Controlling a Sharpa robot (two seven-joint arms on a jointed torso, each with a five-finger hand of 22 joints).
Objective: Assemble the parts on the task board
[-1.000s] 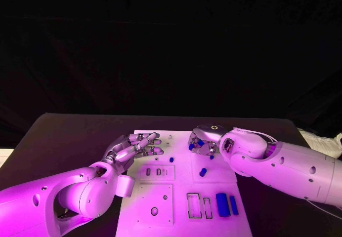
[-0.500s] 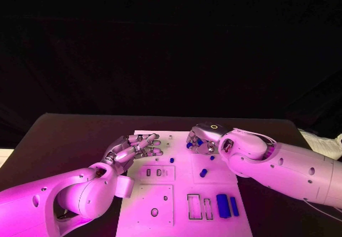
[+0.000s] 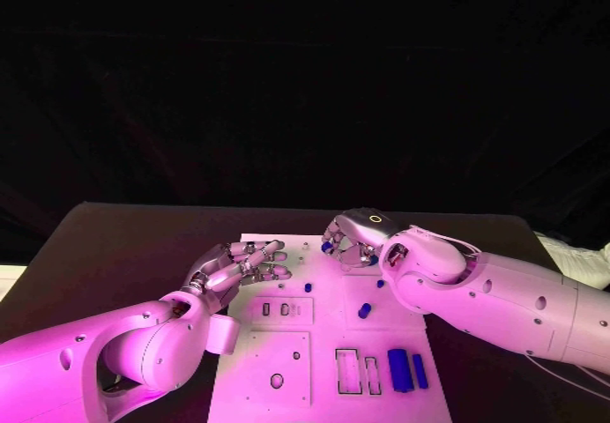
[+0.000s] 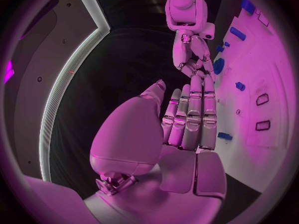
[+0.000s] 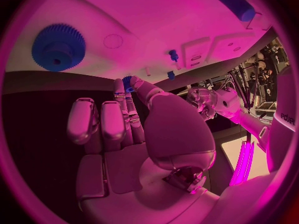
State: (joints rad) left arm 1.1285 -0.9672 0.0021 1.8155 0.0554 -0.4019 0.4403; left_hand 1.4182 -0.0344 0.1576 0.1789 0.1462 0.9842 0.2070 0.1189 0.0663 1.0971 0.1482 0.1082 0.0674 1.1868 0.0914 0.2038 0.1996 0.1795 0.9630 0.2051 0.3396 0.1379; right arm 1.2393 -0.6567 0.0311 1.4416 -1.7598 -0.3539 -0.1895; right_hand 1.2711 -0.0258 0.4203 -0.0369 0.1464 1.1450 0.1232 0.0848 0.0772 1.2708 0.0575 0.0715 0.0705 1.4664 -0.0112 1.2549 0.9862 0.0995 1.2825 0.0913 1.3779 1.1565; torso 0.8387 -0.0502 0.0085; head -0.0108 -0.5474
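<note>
The white task board lies in the middle of the table. My right hand hovers over its far edge. In the right wrist view it pinches a small blue gear between thumb and fingertip. A large blue gear lies flat on the board near that hand and also appears in the left wrist view. My left hand is over the board's far left corner, fingers spread and holding nothing. Small blue pegs stand mid-board. Two blue bars lie at the near right.
Two empty rectangular recesses sit beside the bars, two small slots lie left of centre, and a round hole is at the near left. Black table surrounds the board. My right forearm covers the board's right edge.
My right hand has lifted and moved toward the board's far edge, carrying the small blue piece. The left hand has barely moved.
</note>
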